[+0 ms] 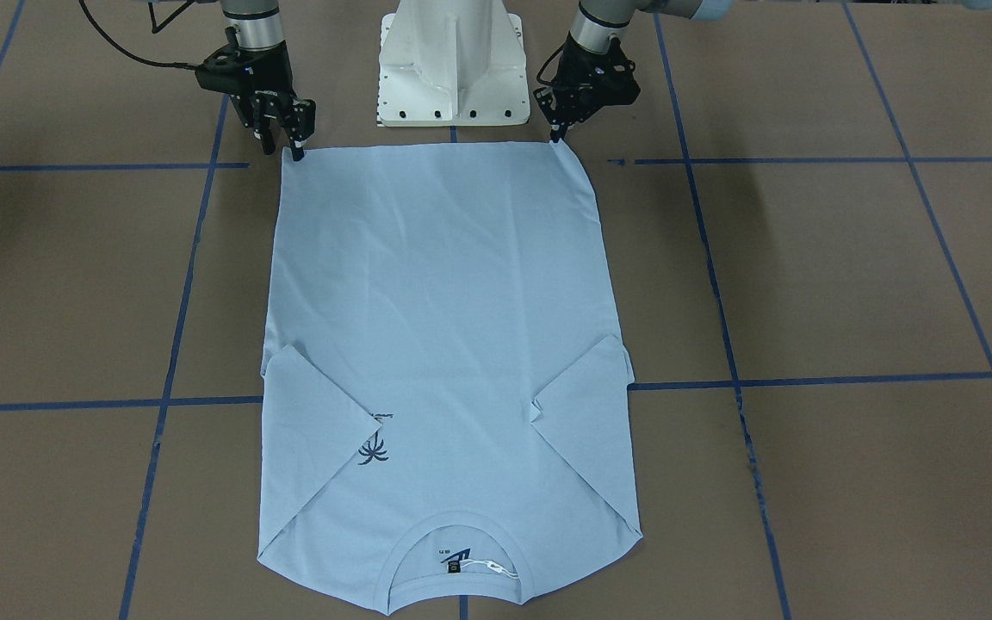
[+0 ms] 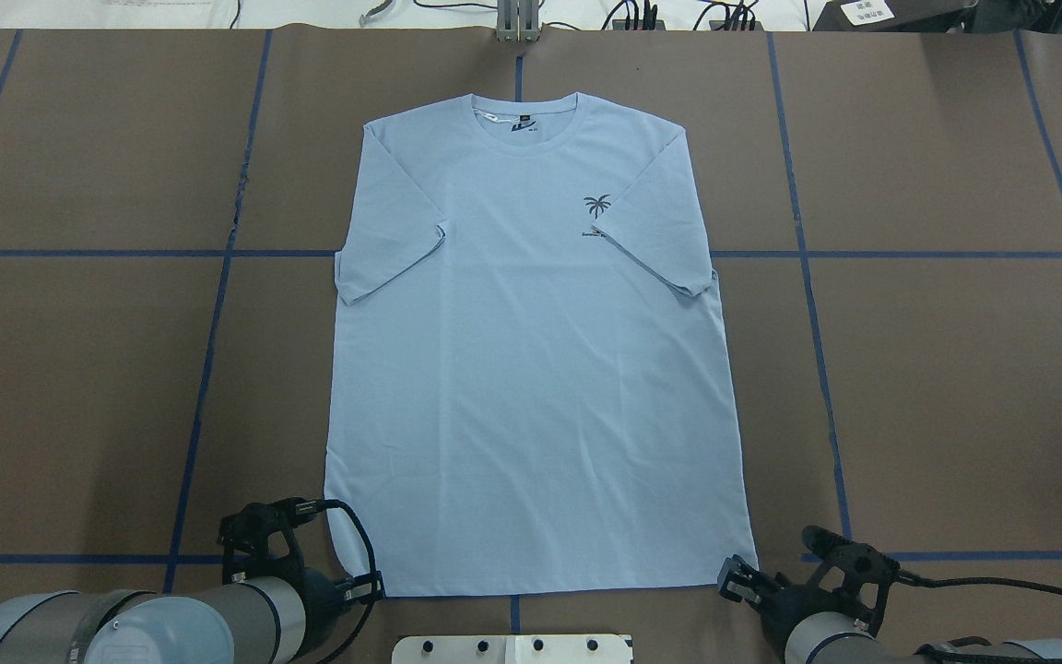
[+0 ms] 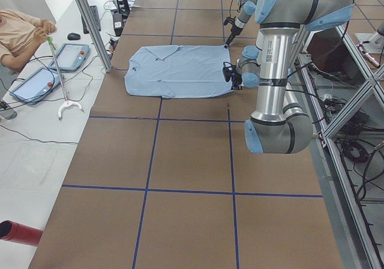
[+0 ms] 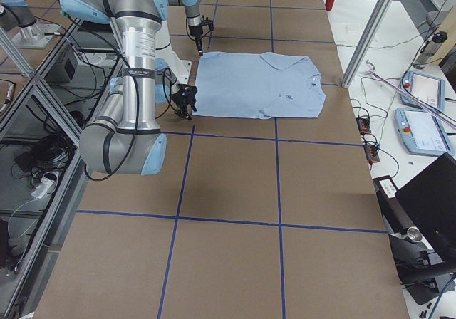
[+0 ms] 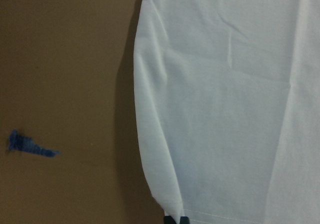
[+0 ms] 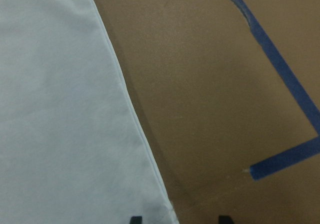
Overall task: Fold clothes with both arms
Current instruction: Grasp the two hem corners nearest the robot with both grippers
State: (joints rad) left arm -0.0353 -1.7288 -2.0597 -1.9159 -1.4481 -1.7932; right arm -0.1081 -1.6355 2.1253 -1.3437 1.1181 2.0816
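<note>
light blue short-sleeved T-shirt (image 2: 531, 387): flat on brown surface (image 2: 79, 369), hem toward white pedestal base (image 1: 453, 60) | left black claw (image 1: 558, 135): closed on hem corner beside base | right black claw (image 1: 284, 151): parted, straddling other hem corner

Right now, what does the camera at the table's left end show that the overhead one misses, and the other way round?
Only the side view shows a person beside the table, tablet-like screens nearby and a red tube in the corner. Only the overhead view shows the palm print and neck label clearly. Both show the light blue shirt lying flat on the brown table with blue tape lines, and the left tool and right tool at its bottom corners.
</note>
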